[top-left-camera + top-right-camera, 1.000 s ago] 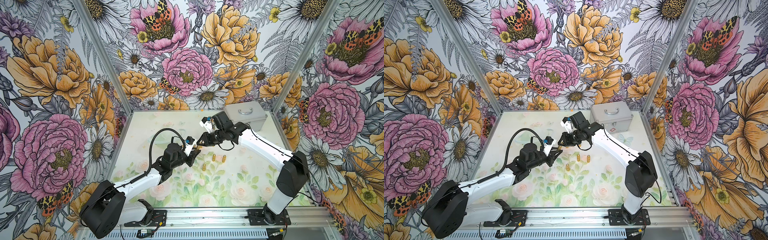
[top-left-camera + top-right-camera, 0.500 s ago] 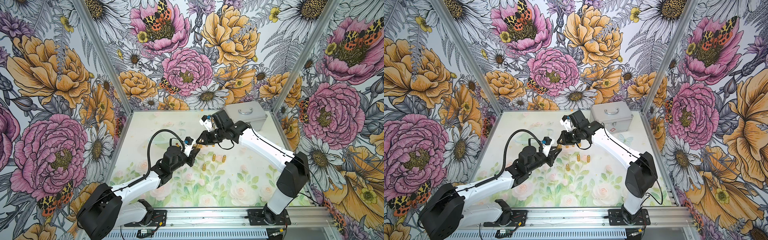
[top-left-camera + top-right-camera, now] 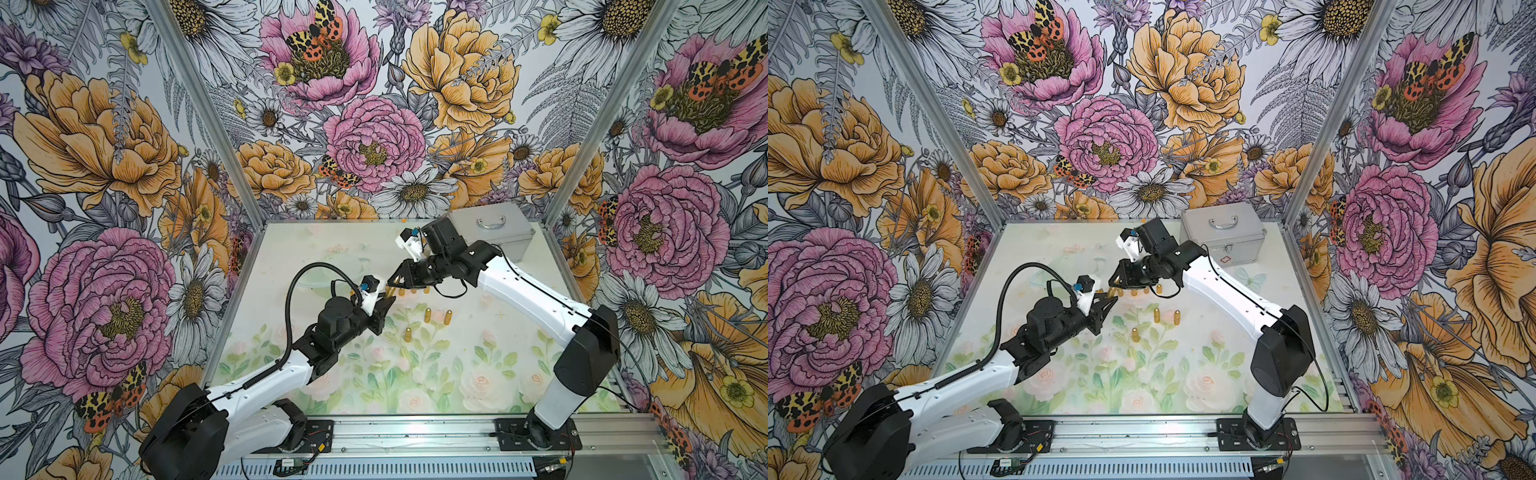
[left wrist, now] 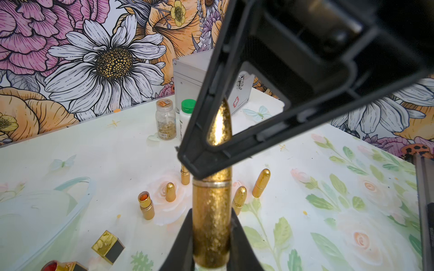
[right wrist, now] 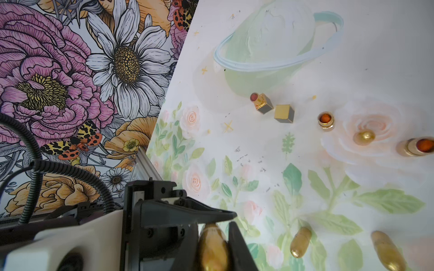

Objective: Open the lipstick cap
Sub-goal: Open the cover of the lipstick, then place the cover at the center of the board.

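A gold bullet-shaped lipstick (image 4: 211, 223) is held in the air between both grippers. My left gripper (image 4: 211, 212) is shut on its lower barrel. My right gripper (image 5: 216, 231) is shut on the pointed cap (image 4: 219, 126), whose seam still sits against the barrel. In both top views the two grippers meet tip to tip above the table's middle: left gripper (image 3: 383, 302) (image 3: 1105, 302), right gripper (image 3: 395, 283) (image 3: 1115, 285), with the lipstick (image 3: 390, 293) between them. The right wrist view shows the cap (image 5: 212, 248) between its fingers and a left finger (image 5: 187, 213) just beyond it.
A silver case (image 3: 490, 232) stands at the back right. Several closed gold lipsticks (image 3: 427, 315) stand on the table below the grippers. Opened lipsticks (image 4: 145, 204), a square gold cap (image 4: 108, 246) and two bottles (image 4: 165, 119) stand further off.
The right gripper has risen slightly, and the left forearm has shifted a little. Both grips on the lipstick are unchanged.
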Motion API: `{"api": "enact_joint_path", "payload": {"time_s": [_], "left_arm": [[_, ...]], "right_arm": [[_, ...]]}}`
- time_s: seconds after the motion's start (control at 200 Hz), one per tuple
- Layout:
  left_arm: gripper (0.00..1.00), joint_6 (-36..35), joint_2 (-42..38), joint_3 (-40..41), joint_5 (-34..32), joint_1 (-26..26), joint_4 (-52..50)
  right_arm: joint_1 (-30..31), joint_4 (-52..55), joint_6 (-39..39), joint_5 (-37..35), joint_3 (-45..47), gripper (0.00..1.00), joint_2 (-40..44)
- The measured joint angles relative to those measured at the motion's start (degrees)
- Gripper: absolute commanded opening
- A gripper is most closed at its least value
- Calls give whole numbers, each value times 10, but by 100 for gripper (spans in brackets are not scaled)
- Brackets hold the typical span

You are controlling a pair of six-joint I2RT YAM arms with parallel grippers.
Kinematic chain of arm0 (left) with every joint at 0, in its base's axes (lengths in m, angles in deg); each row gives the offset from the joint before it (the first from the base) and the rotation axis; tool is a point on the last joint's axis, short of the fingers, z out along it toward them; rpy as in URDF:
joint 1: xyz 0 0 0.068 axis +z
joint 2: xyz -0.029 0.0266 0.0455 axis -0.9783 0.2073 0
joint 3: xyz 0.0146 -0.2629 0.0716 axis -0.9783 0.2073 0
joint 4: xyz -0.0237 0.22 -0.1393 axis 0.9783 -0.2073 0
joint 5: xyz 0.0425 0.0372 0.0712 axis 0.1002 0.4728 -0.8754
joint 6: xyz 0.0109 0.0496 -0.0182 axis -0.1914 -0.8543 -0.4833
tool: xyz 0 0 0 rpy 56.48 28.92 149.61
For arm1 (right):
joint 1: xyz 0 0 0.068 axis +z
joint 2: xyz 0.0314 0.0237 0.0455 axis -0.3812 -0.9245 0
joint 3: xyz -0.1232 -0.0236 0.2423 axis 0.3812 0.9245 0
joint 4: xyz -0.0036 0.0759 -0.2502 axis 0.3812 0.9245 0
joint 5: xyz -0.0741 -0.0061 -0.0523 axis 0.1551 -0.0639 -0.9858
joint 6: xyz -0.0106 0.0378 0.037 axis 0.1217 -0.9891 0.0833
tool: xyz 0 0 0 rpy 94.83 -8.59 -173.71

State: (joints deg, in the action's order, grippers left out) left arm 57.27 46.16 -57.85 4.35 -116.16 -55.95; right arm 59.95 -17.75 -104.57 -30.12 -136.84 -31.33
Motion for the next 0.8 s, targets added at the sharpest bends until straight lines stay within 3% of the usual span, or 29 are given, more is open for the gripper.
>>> {"api": "enact_joint_path", "payload": {"time_s": [0.275,0.515,0.801], "left_arm": [[0,16,-29,37,-31,26,-77],[0,20,-112,37,-49,36,-99],[0,22,-192,48,-67,59,-130]], "right_arm": [[-26,-28,-6,-48,-12,21,14],[10,-56,-7,-124,2,21,0],[67,-83,-10,-231,21,21,-97]]}}
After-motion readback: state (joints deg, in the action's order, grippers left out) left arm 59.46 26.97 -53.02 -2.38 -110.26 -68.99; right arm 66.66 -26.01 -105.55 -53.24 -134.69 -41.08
